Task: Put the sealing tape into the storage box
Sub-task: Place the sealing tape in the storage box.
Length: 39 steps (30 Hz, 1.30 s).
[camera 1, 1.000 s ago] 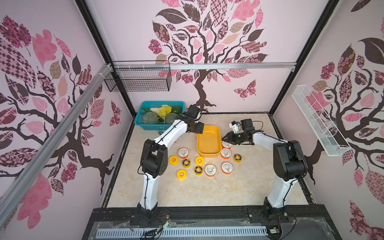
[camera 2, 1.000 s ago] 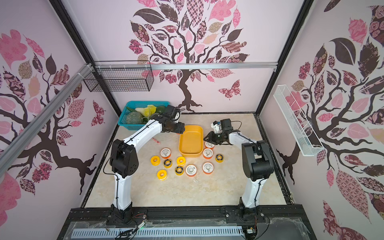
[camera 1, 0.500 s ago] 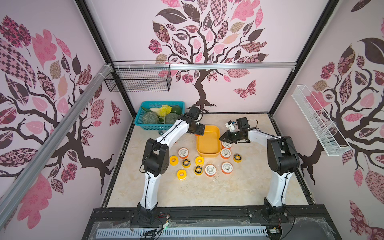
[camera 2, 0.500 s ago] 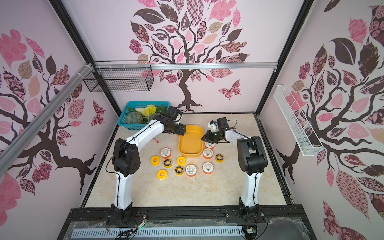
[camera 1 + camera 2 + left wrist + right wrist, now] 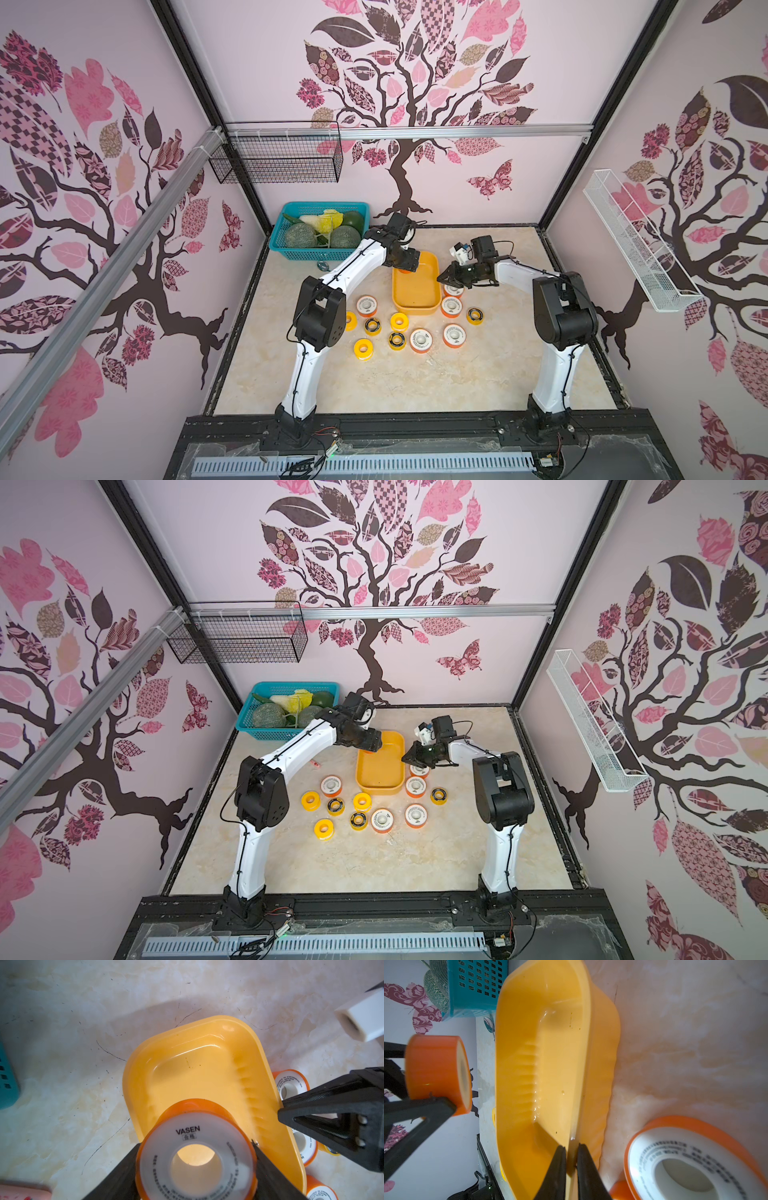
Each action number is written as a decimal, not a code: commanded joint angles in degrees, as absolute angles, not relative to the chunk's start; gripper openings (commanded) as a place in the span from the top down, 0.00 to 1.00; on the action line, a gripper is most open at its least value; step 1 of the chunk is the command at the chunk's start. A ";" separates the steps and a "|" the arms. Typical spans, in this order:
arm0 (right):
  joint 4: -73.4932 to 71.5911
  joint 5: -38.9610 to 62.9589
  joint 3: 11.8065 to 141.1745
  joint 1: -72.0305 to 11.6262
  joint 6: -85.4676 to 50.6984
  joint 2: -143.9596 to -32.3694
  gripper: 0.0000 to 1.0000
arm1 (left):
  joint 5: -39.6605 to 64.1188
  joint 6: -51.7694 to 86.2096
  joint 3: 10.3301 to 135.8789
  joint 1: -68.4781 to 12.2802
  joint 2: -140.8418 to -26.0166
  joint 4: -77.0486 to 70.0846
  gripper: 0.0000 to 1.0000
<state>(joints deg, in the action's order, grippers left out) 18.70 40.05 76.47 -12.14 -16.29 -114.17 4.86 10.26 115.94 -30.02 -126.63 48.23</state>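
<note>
Squarely, the sealing tape (image 5: 187, 1132) sits between the left jaws.

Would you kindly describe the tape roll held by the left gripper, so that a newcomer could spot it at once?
Find the orange-yellow storage box on the marble table. Above its far end, nearest the teal basket, the left gripper holds an orange roll with a white face. It is the only roll lifted off the table; the others lie flat on it.
</note>
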 commanded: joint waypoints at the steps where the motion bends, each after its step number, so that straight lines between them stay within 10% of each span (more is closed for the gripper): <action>1: 18.71 39.80 75.35 -13.08 -17.40 -112.58 0.84 | 5.75 9.75 117.89 -30.70 -128.58 48.88 0.29; 39: 15.90 38.86 73.04 -16.09 -22.05 -111.43 0.86 | 5.55 11.91 126.96 -31.21 -141.21 49.24 0.16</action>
